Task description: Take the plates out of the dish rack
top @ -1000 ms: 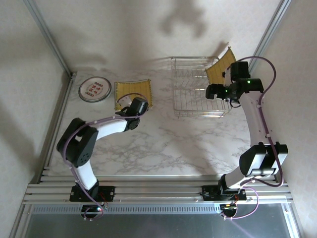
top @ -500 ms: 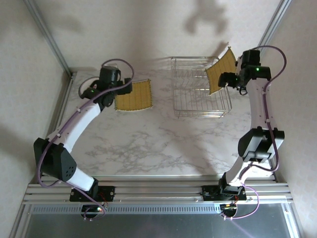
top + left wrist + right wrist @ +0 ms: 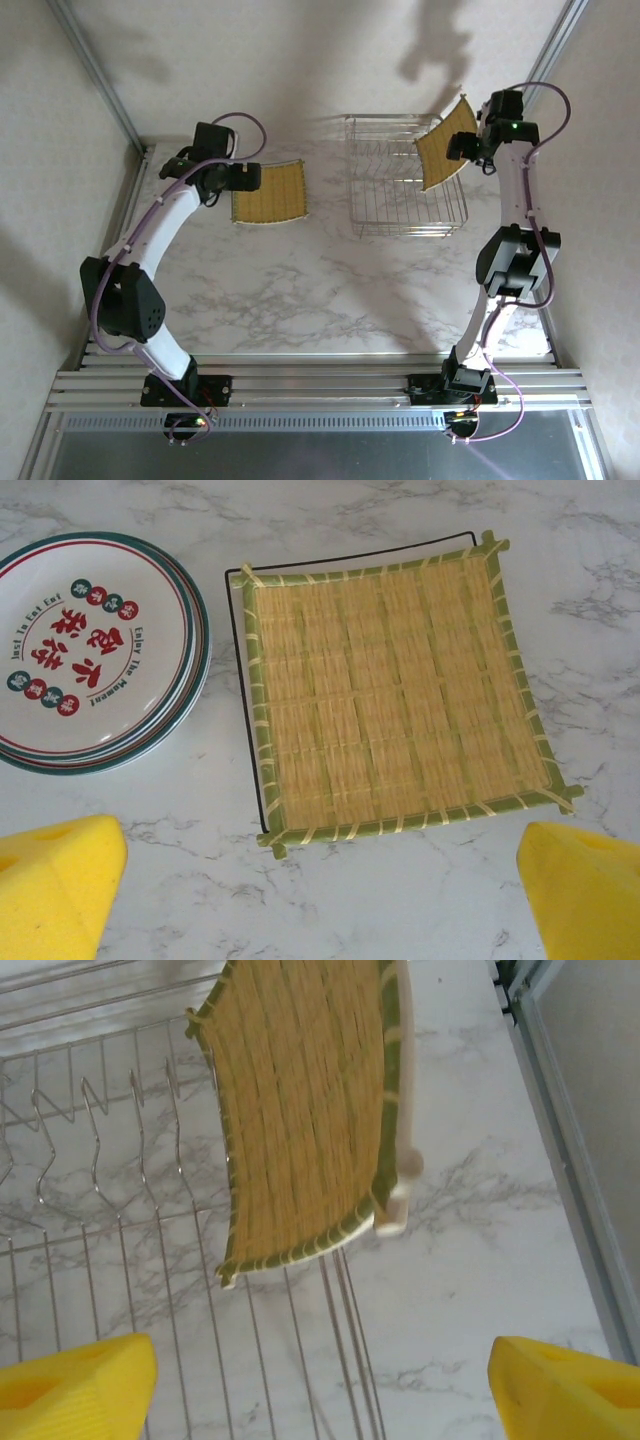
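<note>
A yellow woven square plate (image 3: 400, 690) lies flat on the table on top of a white square plate with a thin dark edge (image 3: 238, 680). Left of them sits a stack of round white plates (image 3: 90, 650) with red-and-green marks. My left gripper (image 3: 320, 905) hovers above their near side, open, with nothing between its yellow fingertips (image 3: 55, 880). In the dish rack (image 3: 405, 190) another yellow woven plate (image 3: 300, 1110) stands tilted at the back right corner. My right gripper (image 3: 320, 1390) is open just short of it, at the woven plate's (image 3: 445, 148) right edge in the top view.
The rack's upright wire dividers (image 3: 90, 1160) stand left of the tilted plate. A metal frame rail (image 3: 570, 1160) runs close along the table's right edge. Marble tabletop (image 3: 330, 280) spreads in front of the rack and the flat plates.
My left arm has risen and moved a little to the back left, above the flat plates. My right arm has stretched further back, bringing its gripper up beside the tilted plate.
</note>
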You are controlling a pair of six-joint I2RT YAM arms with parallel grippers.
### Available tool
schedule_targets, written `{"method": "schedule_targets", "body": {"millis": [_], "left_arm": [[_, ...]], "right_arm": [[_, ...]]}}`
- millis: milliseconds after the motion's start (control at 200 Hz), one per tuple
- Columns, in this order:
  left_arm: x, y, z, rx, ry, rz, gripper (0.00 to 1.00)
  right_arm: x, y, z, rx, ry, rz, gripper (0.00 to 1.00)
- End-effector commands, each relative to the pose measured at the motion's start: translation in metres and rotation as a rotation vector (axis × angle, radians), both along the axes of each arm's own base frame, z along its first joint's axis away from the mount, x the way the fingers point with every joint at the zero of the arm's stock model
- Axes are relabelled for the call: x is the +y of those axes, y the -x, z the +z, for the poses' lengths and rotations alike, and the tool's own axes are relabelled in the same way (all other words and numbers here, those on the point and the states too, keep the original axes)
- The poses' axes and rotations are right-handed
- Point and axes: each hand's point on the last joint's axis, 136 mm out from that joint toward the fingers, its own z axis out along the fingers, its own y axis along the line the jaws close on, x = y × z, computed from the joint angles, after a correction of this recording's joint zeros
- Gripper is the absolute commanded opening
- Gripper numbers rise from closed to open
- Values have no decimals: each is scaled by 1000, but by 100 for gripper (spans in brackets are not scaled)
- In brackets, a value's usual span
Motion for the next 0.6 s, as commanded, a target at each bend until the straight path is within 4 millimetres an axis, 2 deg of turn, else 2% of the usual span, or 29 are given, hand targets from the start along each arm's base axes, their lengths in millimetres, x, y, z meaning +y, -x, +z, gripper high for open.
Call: {"method": "schedule_targets", "body": {"millis": [0,220,385,551,596], "left_arm": [[0,4,-2,18,7,-27,100],[3,6,-8,40,1,-28,100],[6,6,-10,44,-2,-23,100],[8,5,-13,49,-5,-19,100],[8,4,-13,50,-6,-18,100]], "right_arm": [[-6,-25,8,-75,10,-14,81],[-10,-51,-5,-59,10,-14,72],[-13,-61,-13,-49,17,-20,63],[-15,-63,-13,-55,25,-27,45],[-15,-62,-12,-57,30,-27,37]]}}
